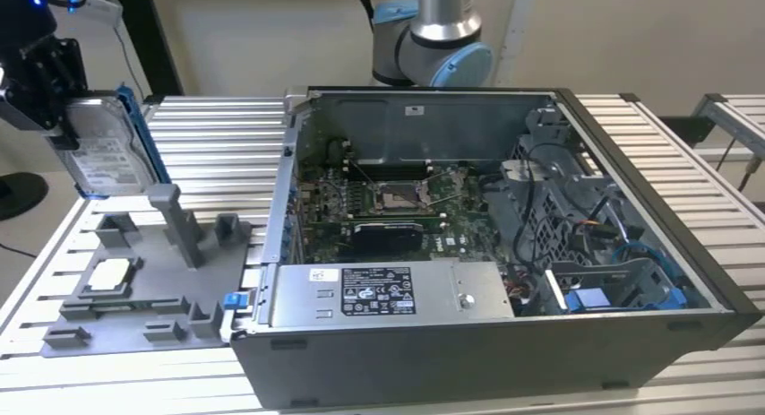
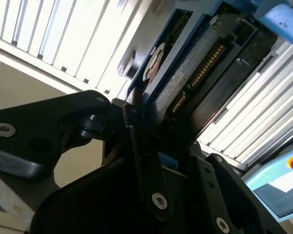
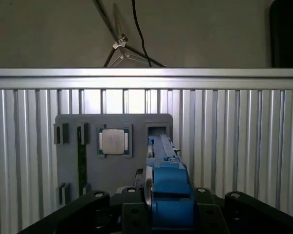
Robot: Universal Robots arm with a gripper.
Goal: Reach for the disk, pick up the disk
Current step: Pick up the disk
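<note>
The disk [image 1: 110,155], a silver-grey drive with a white label in a blue bracket, hangs on edge in the air at the exterior view's far left, above the grey fixture plate [image 1: 132,298]. My gripper [image 1: 74,101] is shut on its upper end. In the first wrist view the disk's blue edge [image 3: 168,183] runs between the black fingers [image 3: 95,204] of the gripper [image 3: 168,207], well above the plate [image 3: 136,131]. The second wrist view shows the disk's underside [image 2: 195,73], with its connector row, clamped in the gripper [image 2: 154,146].
An open computer case [image 1: 478,366] fills the exterior view's middle and right, with a grey box bearing a black label [image 1: 382,291] inside. The fixture plate carries upright posts [image 1: 179,222] and a small silver chip [image 1: 110,273]. A slatted aluminium table [image 1: 221,137] lies underneath.
</note>
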